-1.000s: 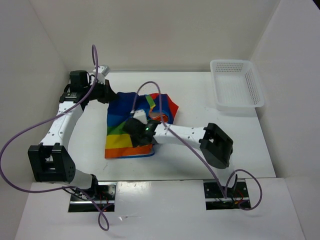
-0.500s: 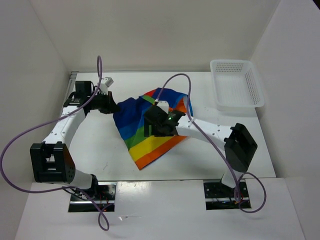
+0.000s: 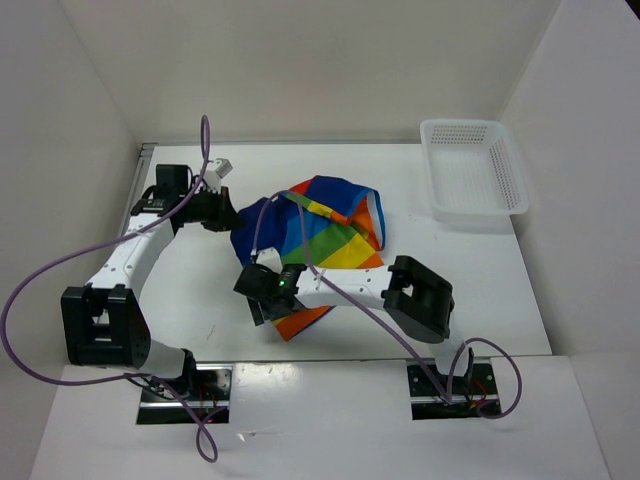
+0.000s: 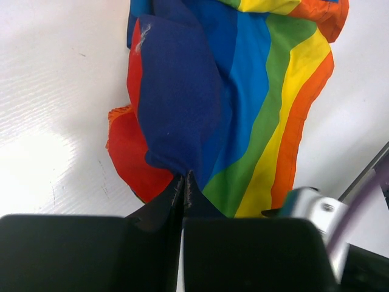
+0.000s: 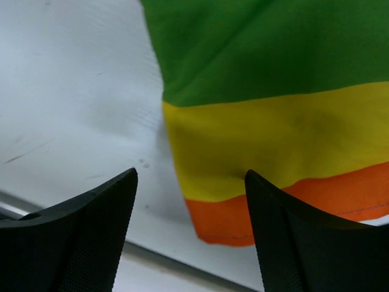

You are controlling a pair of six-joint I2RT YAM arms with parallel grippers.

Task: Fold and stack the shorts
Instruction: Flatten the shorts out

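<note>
- One pair of rainbow-striped shorts (image 3: 335, 225) lies crumpled near the middle of the white table (image 3: 480, 300); we see its blue part towards the left side and an orange hem corner pointing at the near edge
- Left gripper (image 4: 184, 181): we see both fingers pressed together on a fold of the dark blue cloth, which bunches where they pinch it, at the far left edge of the shorts
- Right gripper (image 5: 189, 177): we see its fingers (image 5: 91, 237) spread wide, with green, yellow and orange stripes showing in the gap and the cloth not gripped
- From above we find this gripper at the near left side of the shorts, just beside the orange corner
- Over at the far right of the table we see a white mesh basket (image 3: 472, 175), well apart from the shorts
</note>
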